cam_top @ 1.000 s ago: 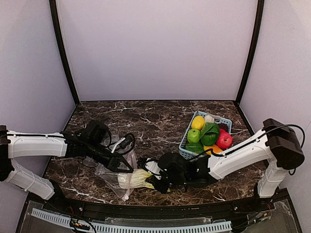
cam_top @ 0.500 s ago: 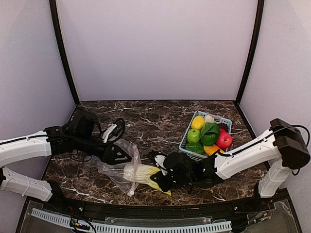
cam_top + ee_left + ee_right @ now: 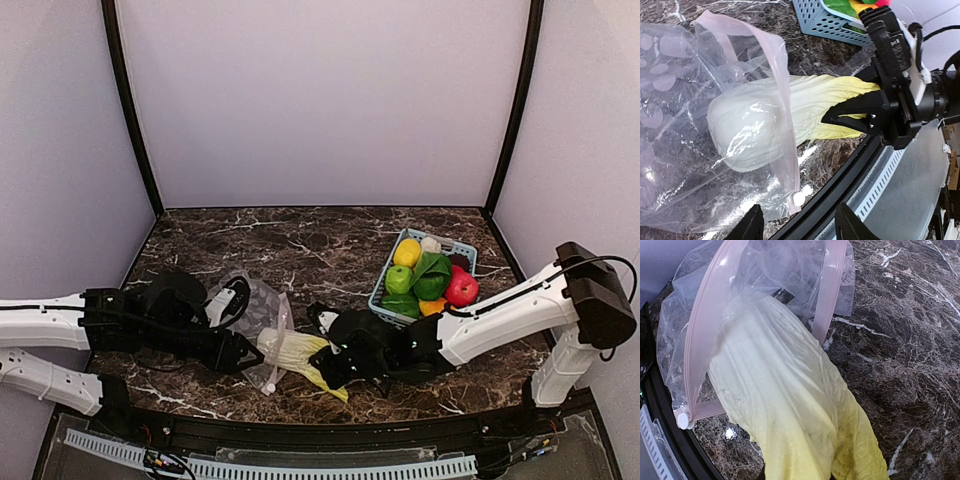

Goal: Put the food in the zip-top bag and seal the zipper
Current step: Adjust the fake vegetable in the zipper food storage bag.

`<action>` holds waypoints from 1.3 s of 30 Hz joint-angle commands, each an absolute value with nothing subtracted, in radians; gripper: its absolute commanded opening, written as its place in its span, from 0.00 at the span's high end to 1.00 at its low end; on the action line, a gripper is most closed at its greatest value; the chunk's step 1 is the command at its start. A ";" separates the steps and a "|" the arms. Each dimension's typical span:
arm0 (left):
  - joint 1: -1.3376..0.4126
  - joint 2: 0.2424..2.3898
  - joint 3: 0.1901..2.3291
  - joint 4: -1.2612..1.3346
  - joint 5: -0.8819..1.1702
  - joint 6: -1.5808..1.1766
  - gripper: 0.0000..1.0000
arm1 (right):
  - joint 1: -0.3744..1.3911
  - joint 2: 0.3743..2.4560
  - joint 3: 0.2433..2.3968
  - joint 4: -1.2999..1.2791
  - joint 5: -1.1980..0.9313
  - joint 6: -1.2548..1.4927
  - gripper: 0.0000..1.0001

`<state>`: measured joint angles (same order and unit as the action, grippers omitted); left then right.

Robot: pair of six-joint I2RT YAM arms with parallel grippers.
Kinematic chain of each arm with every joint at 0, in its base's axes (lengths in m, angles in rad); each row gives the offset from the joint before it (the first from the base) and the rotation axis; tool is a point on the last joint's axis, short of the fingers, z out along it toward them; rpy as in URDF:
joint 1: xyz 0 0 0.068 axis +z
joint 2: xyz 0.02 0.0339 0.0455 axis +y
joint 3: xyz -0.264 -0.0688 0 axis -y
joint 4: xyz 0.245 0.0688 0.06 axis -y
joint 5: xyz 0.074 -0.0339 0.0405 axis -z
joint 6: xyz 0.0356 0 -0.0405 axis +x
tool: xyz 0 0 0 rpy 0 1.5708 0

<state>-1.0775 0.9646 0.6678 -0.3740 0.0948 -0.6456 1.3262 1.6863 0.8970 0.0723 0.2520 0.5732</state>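
Note:
The clear zip-top bag [image 3: 252, 305] lies crumpled at the near left. Its pinkish zipper [image 3: 704, 340] gapes open, with the white slider [image 3: 800, 198] at one end. The pale napa cabbage [image 3: 292, 349] lies with its white butt [image 3: 745, 127] inside the bag's mouth. My right gripper [image 3: 330, 367] is shut on its yellow leafy end [image 3: 840, 90]. My left gripper [image 3: 800, 227] is open just short of the slider, holding nothing. The lemon [image 3: 407, 252], green apple [image 3: 398, 279], red fruit [image 3: 461, 289] and orange pepper [image 3: 436, 307] sit in the basket.
The light-blue slotted basket [image 3: 385, 310] stands at the right, just behind my right arm, with a green leafy vegetable [image 3: 432, 272] on top. The table's black near edge [image 3: 840, 195] runs close under the bag and my left fingers.
My left gripper has let go of the bag, opened, and swung back toward the near edge. The right gripper has kept the cabbage's white end about as far into the bag's mouth as before.

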 commanded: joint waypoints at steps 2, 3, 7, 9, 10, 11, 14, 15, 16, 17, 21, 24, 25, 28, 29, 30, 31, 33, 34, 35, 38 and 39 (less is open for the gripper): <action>-1.161 1.033 0.687 -0.377 -0.097 -0.771 0.56 | 1.329 1.711 0.947 0.053 0.286 0.614 1.00; -1.166 1.043 0.686 -0.369 -0.104 -0.776 0.57 | 1.330 1.712 0.949 0.052 0.289 0.616 1.00; -1.188 1.113 0.680 -0.322 -0.123 -0.800 0.59 | 1.329 1.719 0.956 0.051 0.286 0.626 1.00; -1.199 1.142 0.685 -0.319 -0.147 -0.804 0.58 | 1.329 1.721 0.959 0.051 0.281 0.628 1.00; -1.200 1.149 0.687 -0.324 -0.169 -0.805 0.58 | 1.329 1.720 0.960 0.052 0.280 0.628 1.00; -1.202 1.160 0.690 -0.329 -0.182 -0.807 0.57 | 1.330 1.721 0.960 0.053 0.277 0.628 1.00; -1.202 1.173 0.692 -0.337 -0.239 -0.802 0.55 | 1.330 1.719 0.959 0.056 0.271 0.626 1.00; -1.202 1.182 0.694 -0.337 -0.252 -0.800 0.53 | 1.332 1.718 0.959 0.057 0.269 0.625 1.00; -1.202 1.188 0.695 -0.339 -0.256 -0.797 0.53 | 1.332 1.718 0.961 0.057 0.269 0.624 1.00; -1.201 1.199 0.696 -0.339 -0.262 -0.797 0.51 | 1.334 1.719 0.964 0.057 0.268 0.623 1.00; -1.203 1.227 0.686 -0.328 -0.275 -0.818 0.48 | 1.340 1.729 0.974 0.053 0.268 0.626 1.00; -1.203 1.237 0.667 -0.267 -0.272 -0.835 0.46 | 1.348 1.740 0.983 0.049 0.269 0.641 1.00; -1.201 1.238 0.659 -0.246 -0.273 -0.840 0.45 | 1.350 1.743 0.984 0.049 0.268 0.644 1.00; -1.202 1.248 0.645 -0.202 -0.267 -0.844 0.44 | 1.357 1.754 0.991 0.046 0.270 0.662 1.00; -1.203 1.250 0.642 -0.178 -0.259 -0.845 0.44 | 1.360 1.757 0.994 0.041 0.271 0.668 1.00; -1.202 1.255 0.636 -0.167 -0.254 -0.846 0.43 | 1.362 1.760 0.996 0.039 0.274 0.674 1.00; -1.201 1.258 0.632 -0.152 -0.247 -0.849 0.43 | 1.366 1.763 0.998 0.037 0.276 0.678 1.00; -1.202 1.271 0.628 -0.151 -0.241 -0.854 0.43 | 1.368 1.766 1.001 0.032 0.282 0.683 1.00; -1.203 1.280 0.629 -0.153 -0.237 -0.856 0.43 | 1.367 1.766 1.005 0.024 0.286 0.685 1.00; -1.203 1.284 0.629 -0.156 -0.235 -0.860 0.43 | 1.367 1.768 1.010 0.016 0.290 0.686 1.00; -1.203 1.302 0.633 -0.156 -0.224 -0.860 0.42 | 1.369 1.778 1.033 0.003 0.304 0.687 1.00; -1.203 1.304 0.634 -0.158 -0.225 -0.856 0.41 | 1.369 1.782 1.039 -0.014 0.308 0.687 1.00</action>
<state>-1.1988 1.2877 0.6510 -0.1764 -0.2432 -0.8471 1.3491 1.7649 0.9909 -0.0143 0.2935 0.6685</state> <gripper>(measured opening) 0.582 0.104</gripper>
